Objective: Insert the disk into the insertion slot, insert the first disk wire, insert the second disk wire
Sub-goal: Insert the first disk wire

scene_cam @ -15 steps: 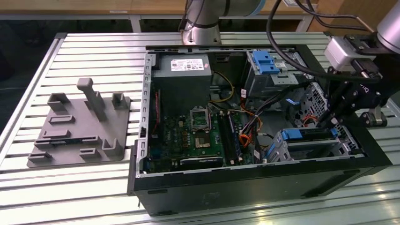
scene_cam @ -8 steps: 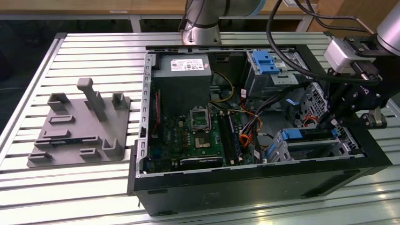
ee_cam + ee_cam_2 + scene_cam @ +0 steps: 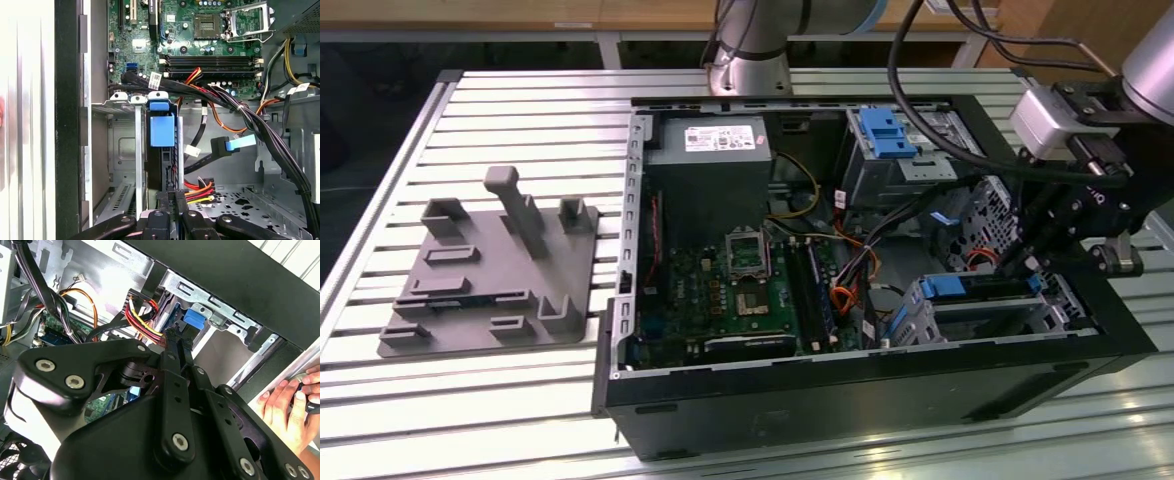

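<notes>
The disk [image 3: 162, 129], edged by its blue carrier, sits inside the insertion slot [image 3: 122, 150], a low silver cage at the case's corner. In the exterior view the disk [image 3: 981, 288] lies in the slot [image 3: 987, 318] under the arm's wrist. My gripper [image 3: 173, 196] is right at the disk's end, shut on a black connector whose red, orange and yellow leads [image 3: 200, 189] trail off to one side. The second wrist view shows the gripper [image 3: 175, 335] holding that disk wire [image 3: 142, 315] beside the blue carrier [image 3: 195, 320]. A second disk wire, black with a blue tab [image 3: 225, 146], hangs loose nearby.
A thick black cable bundle [image 3: 225, 100] crosses above the slot. A taller cage with a blue latch [image 3: 887, 135] stands at the case's back. The motherboard [image 3: 734, 290] covers part of the case floor. A grey fixture [image 3: 487, 270] lies on the table. A person's hand [image 3: 285, 405] rests outside the case.
</notes>
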